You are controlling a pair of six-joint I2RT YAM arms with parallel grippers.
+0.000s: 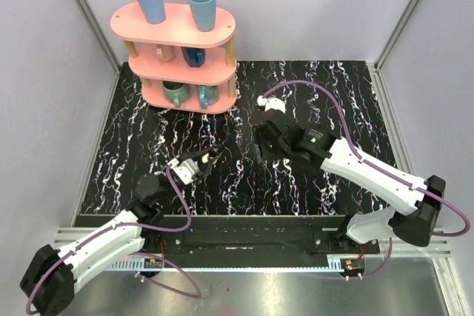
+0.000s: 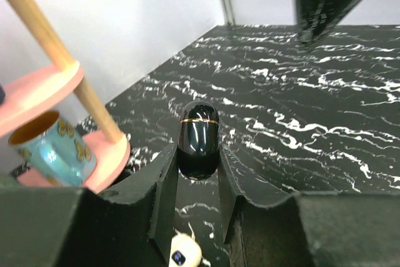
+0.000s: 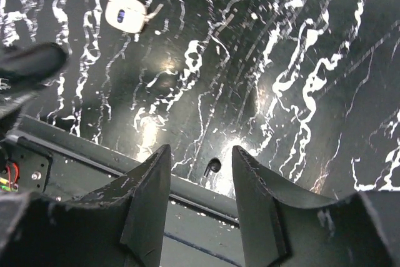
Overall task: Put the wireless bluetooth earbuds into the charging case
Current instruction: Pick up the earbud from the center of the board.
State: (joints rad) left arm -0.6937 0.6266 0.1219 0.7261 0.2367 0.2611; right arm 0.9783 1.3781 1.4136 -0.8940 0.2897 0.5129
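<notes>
My left gripper (image 2: 197, 152) is shut on the charging case (image 2: 199, 134), a glossy black capsule with a thin gold seam, lid closed, held just above the marbled table. One cream-white rounded object lies on the table below the left fingers. The right wrist view shows it at the upper left. My right gripper (image 3: 200, 154) is open, over the table where a small black earbud lies, with nothing between its fingers. In the top view the left gripper (image 1: 207, 158) is near the table's middle front and the right gripper (image 1: 264, 142) is a short way to its right.
A pink three-tier rack (image 1: 178, 57) with mugs and two blue cups stands at the back left. Its lower shelf (image 2: 44, 85) and a blue butterfly mug (image 2: 53, 148) are close on the left gripper's left. The black front rail (image 3: 94, 154) runs below the right gripper.
</notes>
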